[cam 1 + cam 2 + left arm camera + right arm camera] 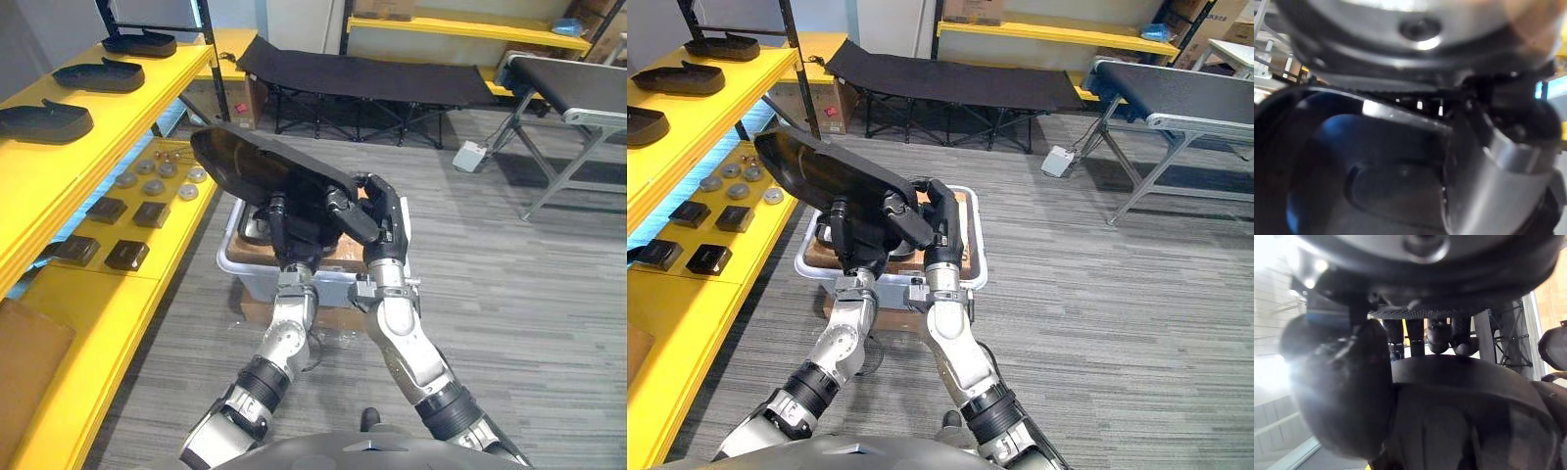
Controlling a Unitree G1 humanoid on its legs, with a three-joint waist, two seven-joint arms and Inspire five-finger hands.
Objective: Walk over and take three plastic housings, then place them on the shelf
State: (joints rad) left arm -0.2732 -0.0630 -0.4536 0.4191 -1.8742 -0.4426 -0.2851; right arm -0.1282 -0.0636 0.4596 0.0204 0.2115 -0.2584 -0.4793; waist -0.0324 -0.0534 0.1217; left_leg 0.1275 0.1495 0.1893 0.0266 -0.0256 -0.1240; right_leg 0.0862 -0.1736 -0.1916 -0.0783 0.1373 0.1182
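Plastic housing [260, 162]: glossy black, tilted, fingers of left hand [294, 230] and right hand [382, 225] clamped on it above grey bin [233, 262]; bin contents unclear.

The black housing [257, 163] hides much of the grey bin [231, 260] and the left hand [296, 233] beneath it.

One black, glossy plastic housing [265, 166], long and shallow, is up in the air, tilted, far end higher, beside the yellow shelf [147, 93]. Three more black housings [98, 75] lie in a row on its top level.
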